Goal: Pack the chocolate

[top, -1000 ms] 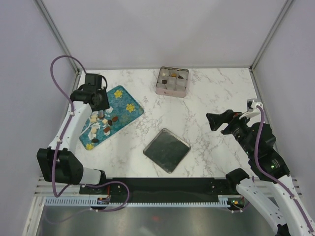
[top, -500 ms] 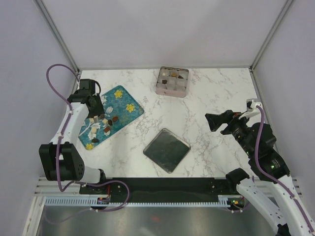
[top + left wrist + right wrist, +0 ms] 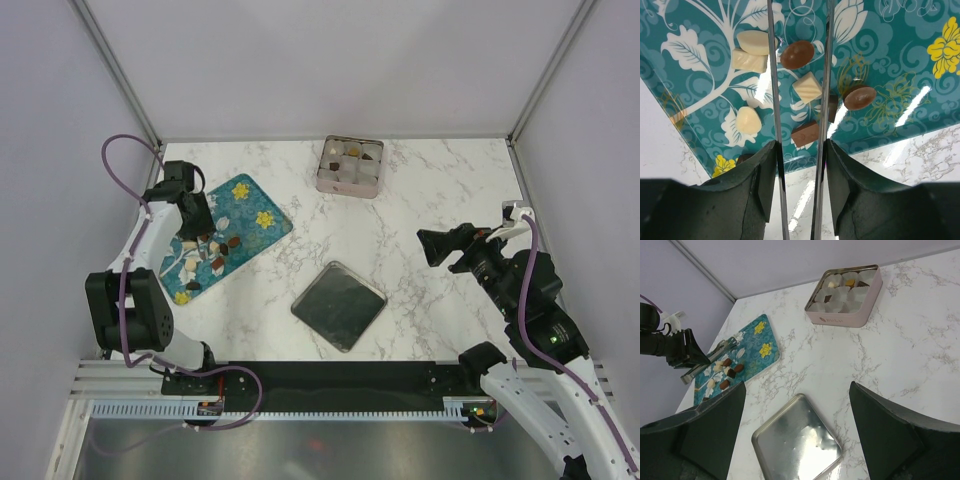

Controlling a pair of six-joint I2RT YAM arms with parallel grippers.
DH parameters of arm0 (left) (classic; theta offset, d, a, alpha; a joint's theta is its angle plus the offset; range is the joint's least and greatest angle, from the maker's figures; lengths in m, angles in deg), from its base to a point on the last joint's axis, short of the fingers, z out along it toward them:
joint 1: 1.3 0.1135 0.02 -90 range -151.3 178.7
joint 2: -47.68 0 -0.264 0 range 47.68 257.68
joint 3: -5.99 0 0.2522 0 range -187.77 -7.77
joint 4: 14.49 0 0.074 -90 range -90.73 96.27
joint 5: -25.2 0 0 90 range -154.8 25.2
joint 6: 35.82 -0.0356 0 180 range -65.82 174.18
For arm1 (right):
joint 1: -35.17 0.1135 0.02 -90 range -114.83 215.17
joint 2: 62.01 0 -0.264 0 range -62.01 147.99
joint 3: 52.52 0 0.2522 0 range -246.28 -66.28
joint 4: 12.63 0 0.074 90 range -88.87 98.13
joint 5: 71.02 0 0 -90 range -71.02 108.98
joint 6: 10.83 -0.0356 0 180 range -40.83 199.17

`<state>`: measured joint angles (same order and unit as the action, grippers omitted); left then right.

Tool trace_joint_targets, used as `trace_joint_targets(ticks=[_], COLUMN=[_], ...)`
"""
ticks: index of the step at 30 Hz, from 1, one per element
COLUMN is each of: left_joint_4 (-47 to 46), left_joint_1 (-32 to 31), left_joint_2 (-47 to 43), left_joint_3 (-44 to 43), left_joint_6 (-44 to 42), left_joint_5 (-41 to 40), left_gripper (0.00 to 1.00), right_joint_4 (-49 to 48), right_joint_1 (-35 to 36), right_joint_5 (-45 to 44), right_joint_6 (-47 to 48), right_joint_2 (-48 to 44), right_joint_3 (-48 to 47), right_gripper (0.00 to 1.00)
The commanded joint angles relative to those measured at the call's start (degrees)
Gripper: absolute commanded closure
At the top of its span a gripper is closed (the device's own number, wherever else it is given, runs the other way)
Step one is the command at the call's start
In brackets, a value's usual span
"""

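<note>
Teal and glossy, the floral tray (image 3: 890,30) at the left of the marble tabletop (image 3: 430,190) carries the loose chocolate pieces (image 3: 807,87), brown and whitish, lying close together but mostly not touching. The left pincer (image 3: 800,147) is clenched on a pair of metal tongs (image 3: 772,80). The two blades stand parallel with a gap and reach out over the pieces. A brown oval, a white square and a brown block lie between them. The right pincer (image 3: 430,247) hangs released and empty over the right side of the tabletop, well apart from everything.

The pieces are probably light and rigid, but smooth and easily scuffed or cracked, and on so slick a tray a nudge would likely send one sliding. A block looks best taken low across two flat sides and an oval across its short width, with only a gentle squeeze.

The left wrist view gives each piece's shape and shows which ones sit between the blades, where the top view shows mere specks. It does not show the goal. The top and right wrist views show the square tin (image 3: 349,166) at the far centre, a few of its pale paper cups already holding pieces, and its lid (image 3: 338,305) lying flat nearer the arms
</note>
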<state>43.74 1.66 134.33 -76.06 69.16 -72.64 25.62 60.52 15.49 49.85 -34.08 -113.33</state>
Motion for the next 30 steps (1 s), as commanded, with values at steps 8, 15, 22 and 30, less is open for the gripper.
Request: trace_joint_targets(ticks=[8,15,22,30], left_joint_4=[-1.75,-0.79,0.09,0.88], left_joint_1=[0.47,0.47,0.2,-1.29], left_joint_2=[1.41,0.98,-0.87,-2.8], left_joint_3=[-2.64,-3.6,-4.39,-4.48], left_joint_6=[-0.13,-0.66,-1.18,-1.36], left_joint_5=[2.74,5.46,9.68,12.23], left_gripper=[0.55,0.59,0.6,0.62], right_joint_4=[-1.9,-1.81,-1.81,-1.9], right_joint_1=[0.15,0.23,0.23,0.15], right_joint_5=[-1.35,-1.44,-1.09,-0.73], right_joint_6=[0.14,0.14,-0.3,-0.74], right_joint_2=[-0.41,-0.76,-0.76,-0.33], right_joint_3=[-0.5,-0.5,-0.24,-0.06], right_gripper=[0.07,0.07,0.07,0.07])
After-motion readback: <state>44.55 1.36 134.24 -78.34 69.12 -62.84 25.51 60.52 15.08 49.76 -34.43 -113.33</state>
